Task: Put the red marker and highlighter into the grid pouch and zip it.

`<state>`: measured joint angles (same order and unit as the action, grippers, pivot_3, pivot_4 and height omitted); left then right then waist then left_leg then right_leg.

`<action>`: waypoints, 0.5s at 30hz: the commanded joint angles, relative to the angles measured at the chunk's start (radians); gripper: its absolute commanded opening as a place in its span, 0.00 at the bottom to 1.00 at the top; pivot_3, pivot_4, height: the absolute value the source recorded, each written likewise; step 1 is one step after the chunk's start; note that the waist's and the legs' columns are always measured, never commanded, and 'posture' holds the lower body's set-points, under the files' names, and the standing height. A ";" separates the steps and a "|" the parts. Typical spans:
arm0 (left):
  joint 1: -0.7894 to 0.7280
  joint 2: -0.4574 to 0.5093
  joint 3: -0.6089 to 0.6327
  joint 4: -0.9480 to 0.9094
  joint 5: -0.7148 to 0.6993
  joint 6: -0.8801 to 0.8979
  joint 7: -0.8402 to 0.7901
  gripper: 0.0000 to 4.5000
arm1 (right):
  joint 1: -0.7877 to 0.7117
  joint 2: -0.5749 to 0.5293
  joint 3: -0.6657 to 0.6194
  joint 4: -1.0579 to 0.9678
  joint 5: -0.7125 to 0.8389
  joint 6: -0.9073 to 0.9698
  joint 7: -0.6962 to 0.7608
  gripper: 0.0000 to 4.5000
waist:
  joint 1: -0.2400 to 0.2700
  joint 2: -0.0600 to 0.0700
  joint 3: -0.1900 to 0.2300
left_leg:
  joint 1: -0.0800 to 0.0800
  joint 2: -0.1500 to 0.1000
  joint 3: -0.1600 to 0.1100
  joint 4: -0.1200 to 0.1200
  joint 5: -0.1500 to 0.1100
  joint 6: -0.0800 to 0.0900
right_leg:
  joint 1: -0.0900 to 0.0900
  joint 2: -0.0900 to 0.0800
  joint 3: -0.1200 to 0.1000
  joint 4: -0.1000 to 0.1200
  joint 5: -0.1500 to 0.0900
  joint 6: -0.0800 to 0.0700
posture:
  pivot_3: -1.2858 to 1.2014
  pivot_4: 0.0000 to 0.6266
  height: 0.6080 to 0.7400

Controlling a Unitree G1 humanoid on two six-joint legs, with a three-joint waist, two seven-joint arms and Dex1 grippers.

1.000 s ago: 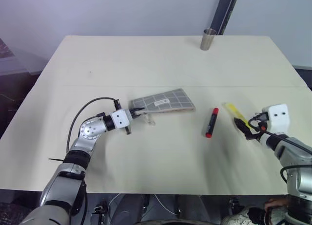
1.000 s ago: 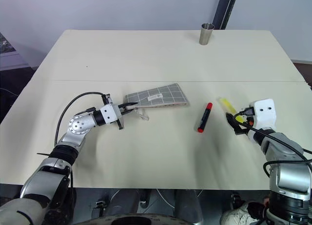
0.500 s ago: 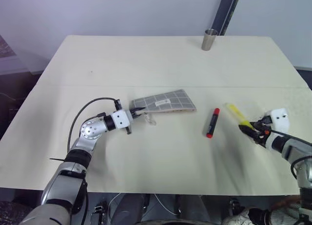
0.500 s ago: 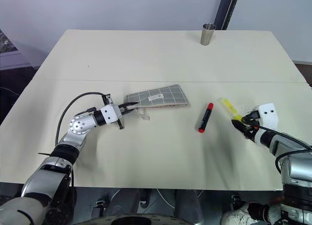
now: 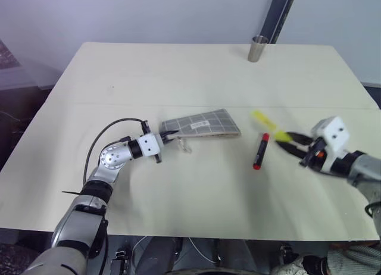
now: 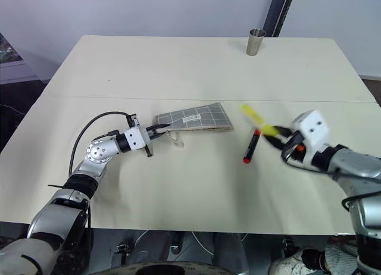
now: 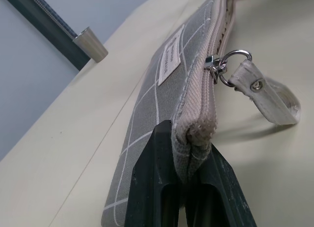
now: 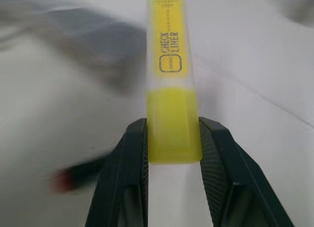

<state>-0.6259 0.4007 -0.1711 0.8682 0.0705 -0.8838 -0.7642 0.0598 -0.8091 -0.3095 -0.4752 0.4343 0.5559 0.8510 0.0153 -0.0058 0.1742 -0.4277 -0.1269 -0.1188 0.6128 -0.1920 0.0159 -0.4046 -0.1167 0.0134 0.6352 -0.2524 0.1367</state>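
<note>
The grey grid pouch [image 5: 202,124] lies flat at the table's middle. My left gripper [image 5: 162,137] is shut on its near end, the fabric pinched between the black fingers [image 7: 152,178]. The zipper pull [image 7: 223,70] sits close to that end, its pale cord on the table. The red marker [image 5: 260,150] lies just right of the pouch. My right gripper [image 5: 286,143] is shut on the yellow highlighter [image 5: 265,123], which it holds above the table beside the marker. The highlighter [image 8: 170,79] sticks out past the fingertips toward the pouch.
A metal cup [image 5: 257,49] stands at the far edge of the cream table [image 5: 178,72], in front of a dark pole. A black cable loops from my left wrist across the table.
My right gripper shut on the highlighter, lifted it off the table and swung it left, up to the marker. The left gripper and pouch stayed put.
</note>
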 commanded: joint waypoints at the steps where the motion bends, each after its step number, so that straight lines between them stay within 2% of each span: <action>1: -0.031 0.000 -0.008 0.007 0.015 -0.027 0.004 0.00 | 0.032 -0.036 0.019 -0.088 0.006 0.000 0.023 0.19 | -0.001 0.000 0.000 | 0.000 -0.001 0.001 0.001 0.000 0.000 | 0.000 -0.001 0.001 -0.001 0.001 0.001 | 0.52 0.24 1.00; 4: -0.035 -0.005 -0.016 -0.005 0.018 -0.028 0.002 0.00 | 0.062 -0.045 0.059 -0.072 -0.062 -0.044 0.007 0.19 | -0.002 -0.001 0.000 | 0.000 -0.002 0.001 0.002 -0.001 0.002 | 0.002 -0.001 0.001 -0.003 0.002 0.003 | 0.52 0.24 1.00; 15: -0.013 0.007 -0.041 -0.070 0.010 -0.041 -0.030 0.00 | 0.043 -0.025 0.140 0.059 -0.163 -0.139 -0.031 0.19 | -0.001 -0.001 0.000 | 0.000 -0.001 0.001 0.001 -0.001 0.002 | 0.001 -0.001 0.001 -0.004 0.002 0.003 | 0.52 0.24 1.00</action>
<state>-0.6387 0.4010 -0.2134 0.8393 0.0964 -0.9096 -0.7894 0.1143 -0.8405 -0.1660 -0.4205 0.2871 0.4457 0.8280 0.0138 -0.0067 0.1746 -0.4278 -0.1282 -0.1173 0.6134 -0.1934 0.0181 -0.4033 -0.1180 0.0149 0.6313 -0.2504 0.1396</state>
